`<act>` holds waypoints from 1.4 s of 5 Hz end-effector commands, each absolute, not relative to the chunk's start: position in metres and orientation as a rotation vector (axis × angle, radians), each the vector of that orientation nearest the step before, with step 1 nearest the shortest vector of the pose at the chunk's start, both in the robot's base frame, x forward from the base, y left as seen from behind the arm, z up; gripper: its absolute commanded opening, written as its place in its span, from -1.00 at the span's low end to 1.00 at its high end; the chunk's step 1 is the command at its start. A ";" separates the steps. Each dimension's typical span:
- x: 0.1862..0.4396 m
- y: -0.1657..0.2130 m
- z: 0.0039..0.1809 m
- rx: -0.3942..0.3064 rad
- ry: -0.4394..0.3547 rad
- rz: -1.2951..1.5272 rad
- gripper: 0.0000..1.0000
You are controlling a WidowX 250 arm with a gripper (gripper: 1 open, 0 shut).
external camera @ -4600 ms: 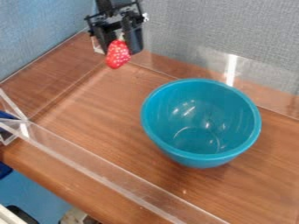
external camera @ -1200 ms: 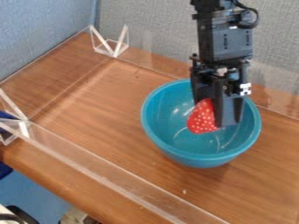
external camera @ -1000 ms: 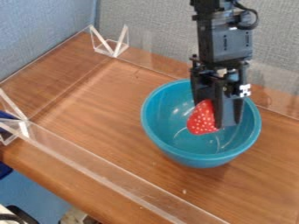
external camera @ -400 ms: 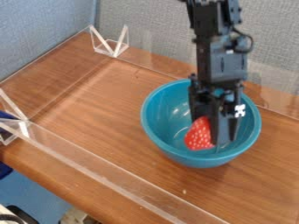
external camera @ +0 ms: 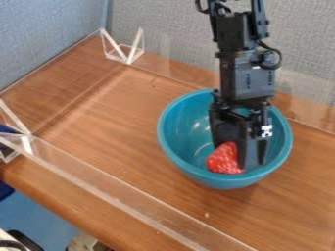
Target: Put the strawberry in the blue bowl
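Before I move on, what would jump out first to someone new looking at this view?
Probably the big glossy teal-blue bowl, right of centre on the brown wooden surface. Next, the black robot hand reaching down into it from above, and the bright red strawberry low inside the bowl, beside the hand's fingers.

The strawberry (external camera: 224, 158), red and pale-speckled, is seen low inside the blue bowl (external camera: 183, 133), near its front wall and partly hidden by the jaws (external camera: 241, 157). The bowl, round, deep, glossy and teal-blue, is set upright on the wooden worktop (external camera: 112, 123).
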State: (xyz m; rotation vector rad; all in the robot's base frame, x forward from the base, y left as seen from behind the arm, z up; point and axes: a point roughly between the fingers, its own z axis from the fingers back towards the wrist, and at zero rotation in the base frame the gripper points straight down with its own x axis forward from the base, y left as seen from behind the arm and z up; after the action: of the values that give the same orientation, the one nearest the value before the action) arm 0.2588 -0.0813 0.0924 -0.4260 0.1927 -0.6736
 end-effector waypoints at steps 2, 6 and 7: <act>0.263 -0.083 0.109 -0.398 0.145 -0.687 1.00; 0.269 -0.078 0.179 -0.296 0.030 -0.658 1.00; 0.270 -0.077 0.177 -0.289 0.032 -0.649 1.00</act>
State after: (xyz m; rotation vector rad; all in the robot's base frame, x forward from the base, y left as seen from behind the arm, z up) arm 0.2689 -0.0750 0.1541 -0.3122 0.1196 -0.6289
